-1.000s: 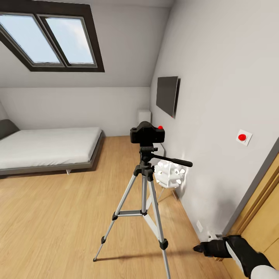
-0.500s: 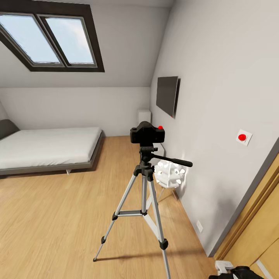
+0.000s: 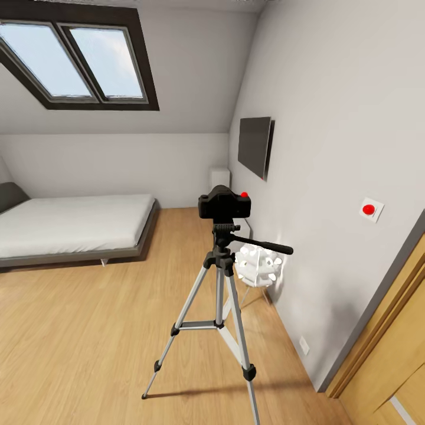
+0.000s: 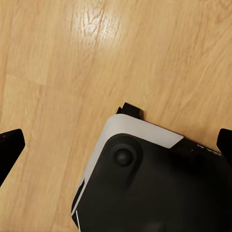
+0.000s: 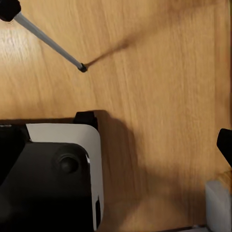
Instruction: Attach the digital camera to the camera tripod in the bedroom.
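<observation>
Seated on the head of the camera tripod (image 3: pixel 219 307), upright: one digital camera (image 3: pixel 224 204), black, red button on top, out in the middle of the bedroom's light wood floor (image 3: pixel 88 330). One tripod, three silver legs spread, thin black pan handle (image 3: pixel 262 244) jutting toward the wall with the flat black screen (image 3: pixel 255 145).

Left claw (image 4: pixel 116 145): two dark fingertips (image 4: pixel 9 147) at opposite edges of the left wrist view, spread wide, nothing between them but floorboards and the robot's black-and-white base (image 4: pixel 145 188) below. Well apart from the camera.

Right claw (image 5: pixel 226 145): two dark fingertips (image 5: pixel 225 144) at opposite edges of the right wrist view, spread wide. In the same view, one tripod leg (image 5: pixel 48 42) slanting down to its black foot on the floor, near the base.

Elsewhere in the head view: one low bed (image 3: pixel 71 227) with white mattress, one double skylight (image 3: pixel 77 59), one red round wall button (image 3: pixel 369 208), one white perforated object (image 3: pixel 258 265) behind the tripod, one wooden door (image 3: pixel 389 348).
</observation>
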Motion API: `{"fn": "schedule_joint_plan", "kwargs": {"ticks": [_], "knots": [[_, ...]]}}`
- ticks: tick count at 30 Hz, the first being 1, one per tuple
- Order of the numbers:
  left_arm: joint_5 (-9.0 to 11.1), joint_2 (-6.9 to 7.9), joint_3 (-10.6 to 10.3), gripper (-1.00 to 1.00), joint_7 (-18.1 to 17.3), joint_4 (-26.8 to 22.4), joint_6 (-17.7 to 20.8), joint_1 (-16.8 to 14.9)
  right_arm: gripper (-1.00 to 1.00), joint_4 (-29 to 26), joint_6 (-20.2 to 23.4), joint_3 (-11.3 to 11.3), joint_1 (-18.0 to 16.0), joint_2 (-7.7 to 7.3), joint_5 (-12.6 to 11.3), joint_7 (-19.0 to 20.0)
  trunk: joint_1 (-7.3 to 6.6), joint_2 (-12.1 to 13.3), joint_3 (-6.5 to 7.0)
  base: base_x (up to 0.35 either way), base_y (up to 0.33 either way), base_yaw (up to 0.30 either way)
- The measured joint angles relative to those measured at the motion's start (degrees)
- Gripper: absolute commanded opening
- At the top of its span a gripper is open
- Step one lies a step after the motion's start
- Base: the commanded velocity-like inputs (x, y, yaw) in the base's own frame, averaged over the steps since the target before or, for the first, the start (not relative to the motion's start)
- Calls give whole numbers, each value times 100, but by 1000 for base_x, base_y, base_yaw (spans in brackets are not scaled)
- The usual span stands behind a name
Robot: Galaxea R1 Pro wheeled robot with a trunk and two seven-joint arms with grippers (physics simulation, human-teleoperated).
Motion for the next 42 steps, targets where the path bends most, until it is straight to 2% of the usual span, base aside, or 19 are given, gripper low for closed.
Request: {"fn": "schedule_joint_plan", "kwargs": {"ticks": [4, 11, 34, 42], "knots": [[1, 0, 1, 100, 0, 0, -3, 0, 100, 1, -200, 0, 185, 58, -1, -252, 0, 0, 28, 0, 0, 0], [-2, 5, -2, 100, 0, 0, -7, 0, 100, 7, -255, -7, 246, 142, -1, -425, 0, 0, 90, 0, 0, 0], [-65, 35, -21, 100, 5, -23, -33, 0, 100, 11, -213, -3, 348, 263, 3, -455, 0, 0, 301, 0, 0, 0], [-68, 35, -21, 100, 7, -24, -33, -1, 100, 10, -250, -2, 547, 413, 7, -456, 0, 0, 375, 0, 0, 0]]}}
